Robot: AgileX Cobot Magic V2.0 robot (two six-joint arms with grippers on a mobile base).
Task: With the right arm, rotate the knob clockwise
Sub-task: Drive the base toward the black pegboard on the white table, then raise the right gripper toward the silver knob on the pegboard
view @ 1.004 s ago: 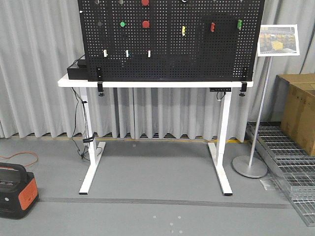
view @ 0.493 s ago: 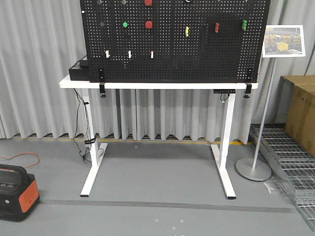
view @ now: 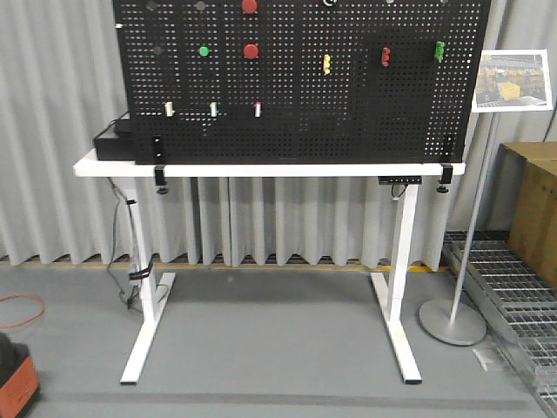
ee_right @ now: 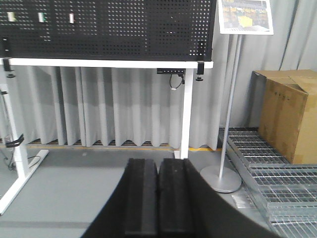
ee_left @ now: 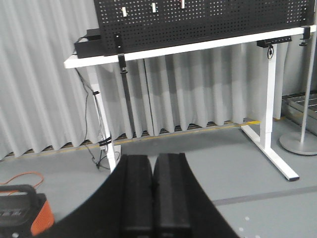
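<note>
A black pegboard (view: 348, 104) stands upright on a white table (view: 261, 170), some way ahead of me. It carries red round buttons (view: 251, 50), a green button (view: 204, 50), dark round knobs (view: 157, 50) at upper left, a yellow handle (view: 326, 63), a red handle (view: 385, 57), a green handle (view: 439, 50) and three small white switches (view: 213, 109). I cannot tell which knob is the task's. My left gripper (ee_left: 153, 168) and right gripper (ee_right: 158, 171) are both shut and empty, low and far short of the board (ee_right: 124, 25).
A sign on a metal stand (view: 474, 218) with a round base (view: 452, 320) is right of the table. A cardboard box (ee_right: 287, 114) sits on metal grates (view: 513, 296) at far right. An orange power unit (view: 13, 383) lies on the floor at lower left. A black box (view: 113, 141) sits on the table's left end.
The view has moved closer to the table; the board looks larger and lower in frame. The orange power unit now sits further into the lower-left corner of the frame. The grippers are out of the front view.
</note>
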